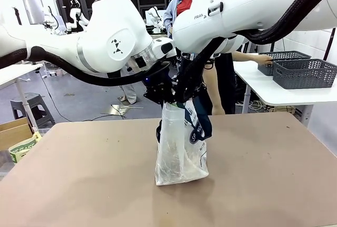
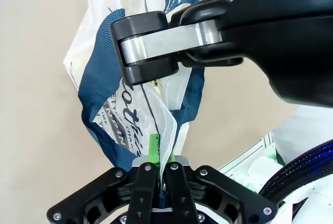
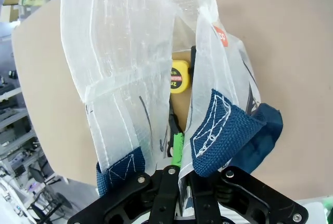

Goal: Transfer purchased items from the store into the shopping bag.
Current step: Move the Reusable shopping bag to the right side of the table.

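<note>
We log the translucent clear plastic shopping bag (image 1: 179,148) with navy strap handles upright on the brown table (image 1: 79,185), its mouth straight under left gripper (image 2: 161,148) and right gripper (image 3: 178,148), both pinched shut on its rim, a small yellow item (image 3: 179,77) inside.

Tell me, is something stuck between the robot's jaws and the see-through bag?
No, nothing visible is in the way. The left jaws and the right jaws are both shut right on the top edge of the shopping bag, with only its thin plastic squeezed between the green pads.
</note>
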Controlling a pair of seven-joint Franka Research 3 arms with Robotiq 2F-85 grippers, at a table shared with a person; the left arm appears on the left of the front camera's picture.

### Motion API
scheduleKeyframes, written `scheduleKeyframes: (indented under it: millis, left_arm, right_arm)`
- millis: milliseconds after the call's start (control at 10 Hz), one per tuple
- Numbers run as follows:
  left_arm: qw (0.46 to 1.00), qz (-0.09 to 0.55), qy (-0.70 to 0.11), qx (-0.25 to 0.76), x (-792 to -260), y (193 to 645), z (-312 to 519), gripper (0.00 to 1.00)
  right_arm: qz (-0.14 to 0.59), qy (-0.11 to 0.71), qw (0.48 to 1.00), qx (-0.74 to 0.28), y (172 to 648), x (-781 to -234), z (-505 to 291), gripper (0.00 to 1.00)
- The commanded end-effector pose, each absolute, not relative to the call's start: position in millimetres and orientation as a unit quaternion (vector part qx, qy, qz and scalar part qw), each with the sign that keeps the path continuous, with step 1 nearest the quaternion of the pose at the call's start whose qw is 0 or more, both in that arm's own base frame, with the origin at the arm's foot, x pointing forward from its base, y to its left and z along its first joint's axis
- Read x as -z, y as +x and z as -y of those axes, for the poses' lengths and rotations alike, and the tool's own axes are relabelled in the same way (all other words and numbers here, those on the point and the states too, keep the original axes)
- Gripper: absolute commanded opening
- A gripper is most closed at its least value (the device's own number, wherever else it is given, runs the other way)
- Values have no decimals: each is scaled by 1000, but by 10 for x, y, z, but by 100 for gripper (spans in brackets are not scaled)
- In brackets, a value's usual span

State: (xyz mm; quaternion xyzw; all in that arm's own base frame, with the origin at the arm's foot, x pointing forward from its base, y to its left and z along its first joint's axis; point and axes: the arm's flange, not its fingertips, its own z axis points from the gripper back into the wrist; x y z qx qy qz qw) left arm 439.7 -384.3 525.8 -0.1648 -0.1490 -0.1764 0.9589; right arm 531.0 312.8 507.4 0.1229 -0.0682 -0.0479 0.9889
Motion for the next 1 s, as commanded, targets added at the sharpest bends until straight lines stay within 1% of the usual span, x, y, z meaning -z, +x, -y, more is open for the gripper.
scheduleKeyframes:
  millis: [0, 100, 200, 600, 700, 900]
  left_arm:
    - [958, 156, -170, 167, -5283, 4317, 3746, 0]
    - [958, 157, -170, 170, -5280, 4320, 3748, 0]
    - [957, 170, -155, 178, -5287, 4308, 3763, 0]
    - [954, 176, -161, 181, -5291, 4302, 3760, 0]
    - [954, 176, -159, 182, -5297, 4297, 3760, 0]
    - [954, 177, -158, 183, -5305, 4289, 3762, 0]
  right_arm:
    - [80, 146, 985, 47, 5298, -5073, -3046, 0]
    - [82, 154, 984, 43, 5297, -5078, -3020, 0]
    - [84, 169, 981, 37, 5291, -5078, -2989, 19]
    - [104, 207, 972, 36, 5296, -5138, -2745, 98]
    - [113, 235, 965, 39, 5293, -5182, -2635, 100]
    - [126, 260, 956, 48, 5273, -5283, -2401, 100]
